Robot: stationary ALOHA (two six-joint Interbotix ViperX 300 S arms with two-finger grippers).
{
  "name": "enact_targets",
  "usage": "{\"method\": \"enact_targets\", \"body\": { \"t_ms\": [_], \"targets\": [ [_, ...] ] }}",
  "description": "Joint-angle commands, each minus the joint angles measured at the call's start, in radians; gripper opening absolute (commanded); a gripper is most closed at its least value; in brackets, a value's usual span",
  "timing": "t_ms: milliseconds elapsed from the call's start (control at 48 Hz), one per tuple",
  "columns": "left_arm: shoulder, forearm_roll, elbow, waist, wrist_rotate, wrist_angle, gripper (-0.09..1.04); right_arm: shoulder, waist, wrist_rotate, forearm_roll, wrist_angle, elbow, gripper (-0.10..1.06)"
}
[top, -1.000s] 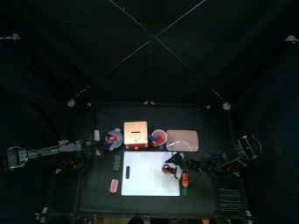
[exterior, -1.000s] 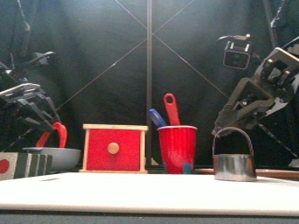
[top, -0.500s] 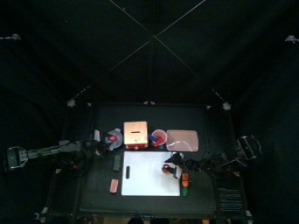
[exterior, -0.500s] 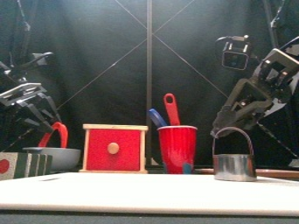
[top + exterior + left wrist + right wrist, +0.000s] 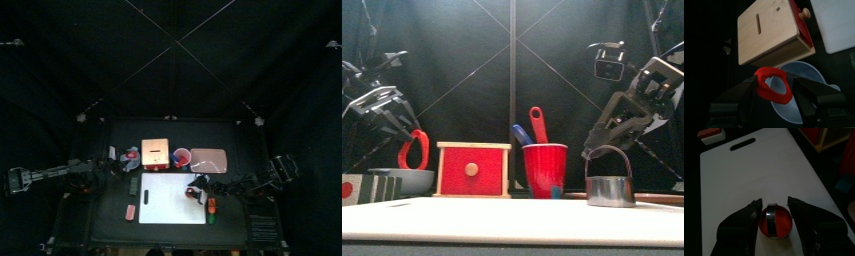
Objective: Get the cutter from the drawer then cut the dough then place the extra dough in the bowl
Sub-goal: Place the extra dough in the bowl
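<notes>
Over the blue-grey bowl (image 5: 801, 70), at the left side of the desk, the left pincer (image 5: 777, 85) holds a ring of red dough (image 5: 769, 72). Its jaws are closed on the two sides of the ring. The ring hangs upright above the bowl's rim and is not lying inside. The bowl stands just beside the pale wooden box (image 5: 767, 30), whose red drawer front faces the front edge of the desk.

To the right of the box stands a red cup (image 5: 545, 170) with a blue knife (image 5: 520, 133) and a red knife (image 5: 539, 120) in it. A flat pink tray (image 5: 210, 158) lies behind the board, right of the box.

The round metal cutter (image 5: 609, 185) stands on the white cutting board (image 5: 757, 173), near the board's right edge, with its wire handle upward. Inside the cutter a disc of red dough (image 5: 777, 225) can be seen from above. The right pincer (image 5: 775, 202) is over the cutter. Its jaws are wide open above the cutter, and do not press on it.

Just left of the board's back end some dark blocks of a toy sushi roll (image 5: 376, 187) stand together.
</notes>
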Motion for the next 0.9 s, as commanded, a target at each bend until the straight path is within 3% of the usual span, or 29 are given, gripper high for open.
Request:
{"method": "enact_targets", "body": {
  "t_ms": [21,312,896],
  "targets": [
    [0.002,0.023,-0.029,-0.003,-0.002,0.015,0.86,-0.015,-0.006,0.0,-0.002,-0.003,-0.017,0.82],
    [0.002,0.071,-0.028,-0.011,-0.003,0.084,0.85,-0.014,-0.011,0.0,-0.002,-0.003,-0.017,0.82],
    [0.002,0.052,-0.023,-0.011,-0.003,0.087,0.87,-0.009,-0.011,0.0,-0.002,-0.002,-0.021,0.82]
  ]
}}
